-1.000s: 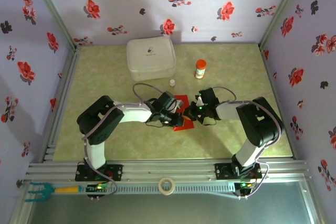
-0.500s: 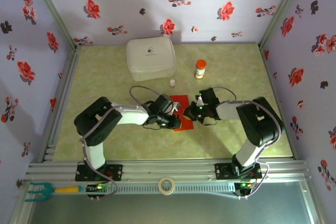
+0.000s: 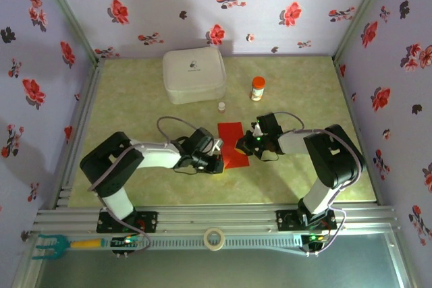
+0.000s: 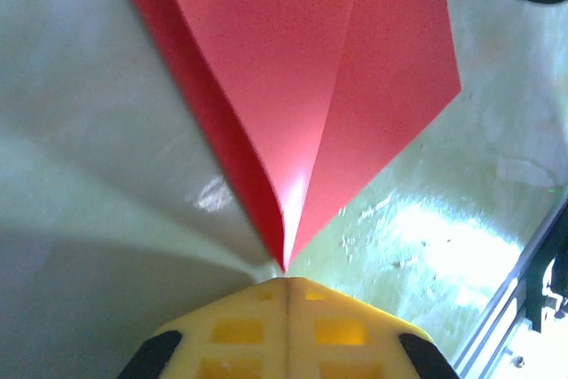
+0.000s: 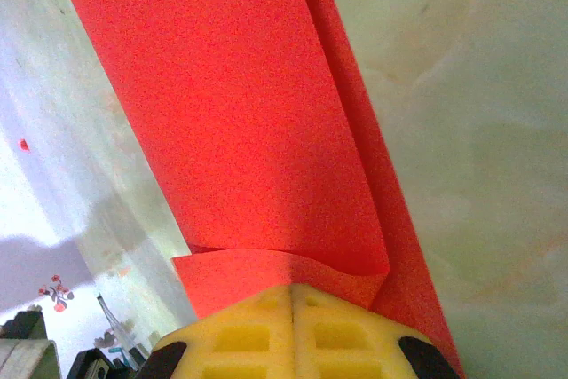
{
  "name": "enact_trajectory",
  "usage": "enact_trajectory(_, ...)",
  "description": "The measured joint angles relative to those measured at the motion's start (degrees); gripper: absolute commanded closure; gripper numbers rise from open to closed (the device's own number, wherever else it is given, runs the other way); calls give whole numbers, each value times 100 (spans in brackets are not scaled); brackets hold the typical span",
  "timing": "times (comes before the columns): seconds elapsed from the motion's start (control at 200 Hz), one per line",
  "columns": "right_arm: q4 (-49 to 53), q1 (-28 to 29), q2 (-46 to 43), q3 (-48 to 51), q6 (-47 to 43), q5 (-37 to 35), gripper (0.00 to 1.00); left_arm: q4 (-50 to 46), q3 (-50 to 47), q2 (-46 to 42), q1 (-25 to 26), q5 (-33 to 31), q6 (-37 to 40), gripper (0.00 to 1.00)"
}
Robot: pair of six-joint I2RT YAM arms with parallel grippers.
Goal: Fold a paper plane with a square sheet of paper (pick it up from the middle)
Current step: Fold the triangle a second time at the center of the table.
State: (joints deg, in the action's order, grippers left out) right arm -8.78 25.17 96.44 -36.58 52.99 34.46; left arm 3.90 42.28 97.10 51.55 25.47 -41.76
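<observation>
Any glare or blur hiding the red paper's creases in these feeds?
Left wrist: glare on the table beside the red paper, creases sharp. Right wrist: paper grainy, table washed out at left. Top external: even light, paper small.

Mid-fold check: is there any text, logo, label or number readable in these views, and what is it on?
No text can be read anywhere.
white case: a small dark mark on the lid, too small to read.
orange-capped bottle: a pale label, too blurred to read.
red paper: plain, with no print in the overhead or wrist views.
</observation>
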Motion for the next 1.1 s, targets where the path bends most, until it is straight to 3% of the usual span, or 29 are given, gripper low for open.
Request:
enact_trajectory(0.23, -46, -7, 0, 26, 2, 7, 100, 98, 162, -511, -63, -105, -22, 100)
enact_trajectory(0.455, -63, -11, 0, 33, 15, 22, 100, 258, 964, 273, -262, -149, -105, 100)
enact_trajectory(0.645, -66, -15, 0, 33, 15, 28, 100, 181, 1049, 839, -271, -151, -151, 100)
enact_trajectory(1.1, 651, 57, -457, -105, -177, -63, 98, 592, 704, 828, -271, -262, -238, 100)
